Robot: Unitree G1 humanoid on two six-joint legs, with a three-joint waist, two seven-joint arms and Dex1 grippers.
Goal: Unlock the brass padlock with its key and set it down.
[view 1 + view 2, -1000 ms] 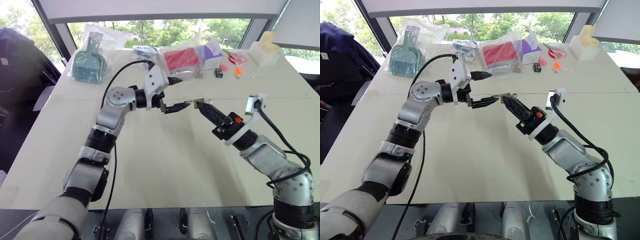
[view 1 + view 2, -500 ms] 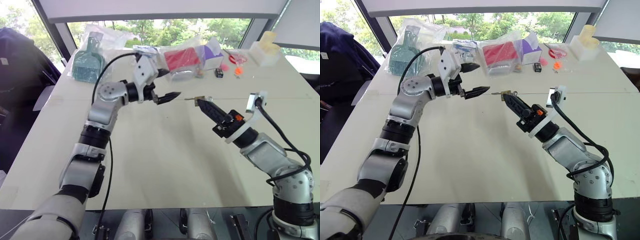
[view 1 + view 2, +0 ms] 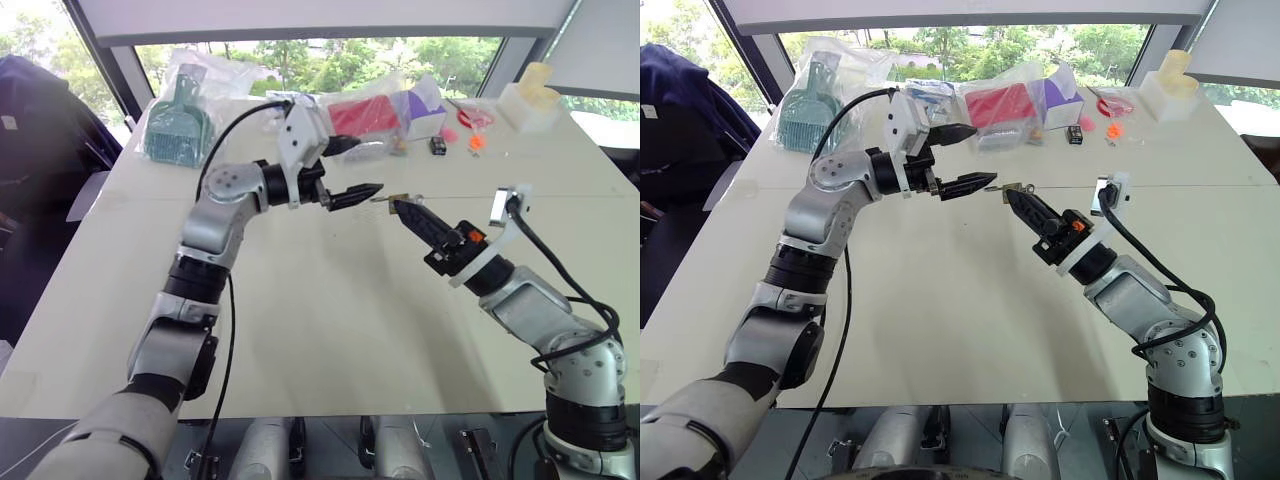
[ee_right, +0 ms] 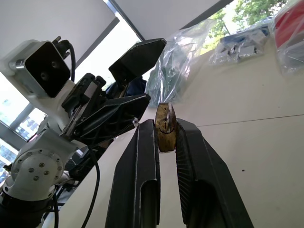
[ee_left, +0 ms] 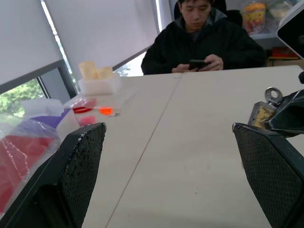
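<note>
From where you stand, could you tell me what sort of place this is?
Probably an office or lab: a large pale table by big windows, bagged supplies along its far edge, and a seated person using a phone.

The brass padlock (image 3: 398, 197) is pinched at the tip of the right gripper (image 3: 404, 208), held up above the table (image 3: 330, 300). The left gripper (image 3: 355, 172) is seen spread wide, pointing at it from just beside, apart. Bagged items (image 3: 365, 118) are piled along the far edge.

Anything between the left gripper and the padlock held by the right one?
Just the key. The open left gripper faces the brass padlock, pinched in the right gripper's fingertips above the table, with the key sticking out of the padlock into the short gap between them.
</note>
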